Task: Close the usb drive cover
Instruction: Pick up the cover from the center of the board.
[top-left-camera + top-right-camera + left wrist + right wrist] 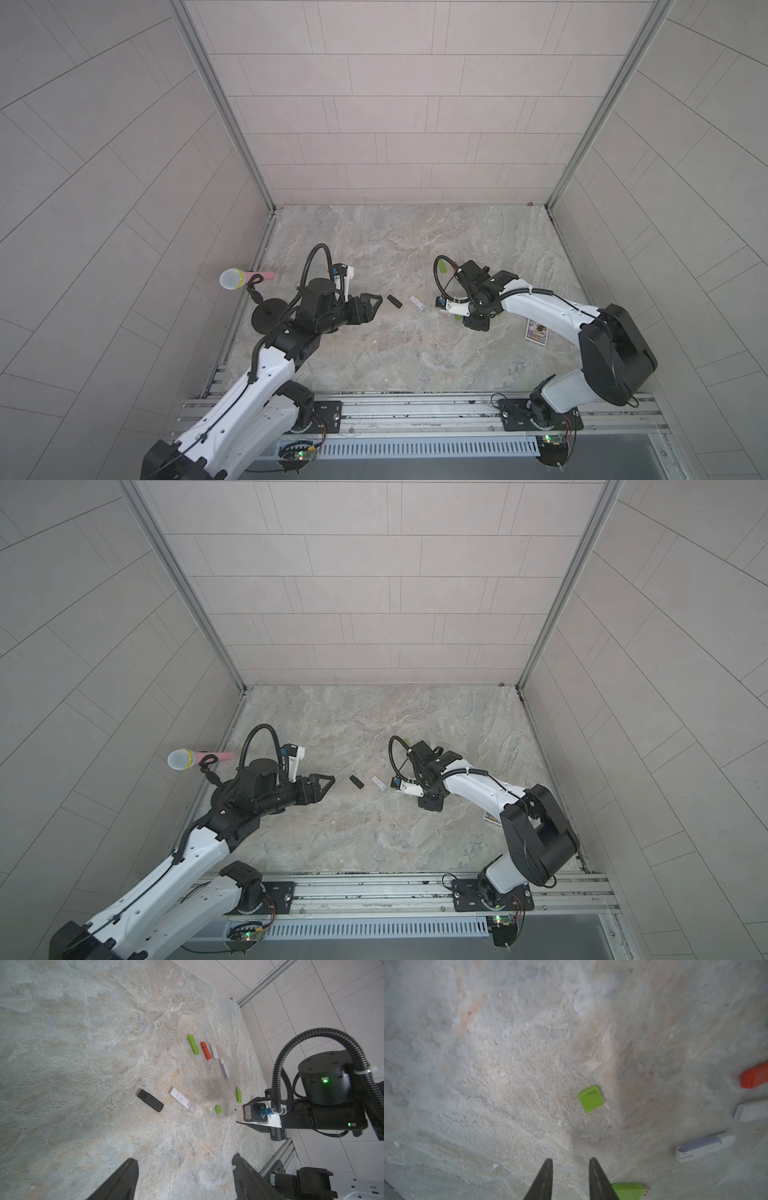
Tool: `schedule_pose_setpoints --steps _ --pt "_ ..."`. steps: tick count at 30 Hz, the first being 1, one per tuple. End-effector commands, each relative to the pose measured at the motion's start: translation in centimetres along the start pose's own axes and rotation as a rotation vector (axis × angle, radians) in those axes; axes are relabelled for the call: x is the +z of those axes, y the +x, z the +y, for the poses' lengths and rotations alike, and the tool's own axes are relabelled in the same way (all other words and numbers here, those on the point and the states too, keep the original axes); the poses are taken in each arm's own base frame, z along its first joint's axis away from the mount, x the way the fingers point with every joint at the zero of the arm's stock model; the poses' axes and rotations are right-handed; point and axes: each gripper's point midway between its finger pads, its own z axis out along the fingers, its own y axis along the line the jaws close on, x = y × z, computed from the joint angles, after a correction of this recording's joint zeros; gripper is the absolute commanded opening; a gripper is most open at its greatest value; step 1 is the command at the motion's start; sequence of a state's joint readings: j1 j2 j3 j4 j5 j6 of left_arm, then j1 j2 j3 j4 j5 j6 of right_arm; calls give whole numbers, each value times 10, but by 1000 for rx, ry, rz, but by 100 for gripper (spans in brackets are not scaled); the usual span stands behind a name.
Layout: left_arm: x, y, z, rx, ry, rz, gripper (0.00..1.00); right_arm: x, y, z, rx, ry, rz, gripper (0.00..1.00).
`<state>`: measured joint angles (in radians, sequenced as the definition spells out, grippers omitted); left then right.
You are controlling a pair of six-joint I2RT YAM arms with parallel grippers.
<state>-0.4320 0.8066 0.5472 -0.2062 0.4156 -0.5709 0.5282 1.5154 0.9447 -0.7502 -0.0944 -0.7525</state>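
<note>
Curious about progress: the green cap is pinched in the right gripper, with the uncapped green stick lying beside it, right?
No: the green cap lies loose on the table ahead of the right gripper, which holds nothing; the right wrist view shows it. The uncapped green stick does lie beside it.

We see the lime-green USB drive (238, 1095) lying flat on the stone-look tabletop (83, 1064), uncapped, w/ its short metal plug bare at one end. Its cover, a small squarish cap (591, 1098) in the same green, also lies flat, near the drive but not touching it. The plug end is the end farther from the cap. We can't tell which way the cap's opening faces.
</note>
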Motion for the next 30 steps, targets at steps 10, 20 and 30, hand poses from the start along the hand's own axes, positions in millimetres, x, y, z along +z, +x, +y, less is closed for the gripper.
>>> schedule_pose_setpoints --steps 10,20,30 --pt "-1 -7 2 35 0 -57 78 19 -20 -12 -221 -98 -24 29" --pt "0 -8 1 34 10 -58 78 33 -21 -16 -244 -99 -12 29" --pt "1 -6 2 29 9 -51 78 43 -19 -17 -223 -100 -1 29"
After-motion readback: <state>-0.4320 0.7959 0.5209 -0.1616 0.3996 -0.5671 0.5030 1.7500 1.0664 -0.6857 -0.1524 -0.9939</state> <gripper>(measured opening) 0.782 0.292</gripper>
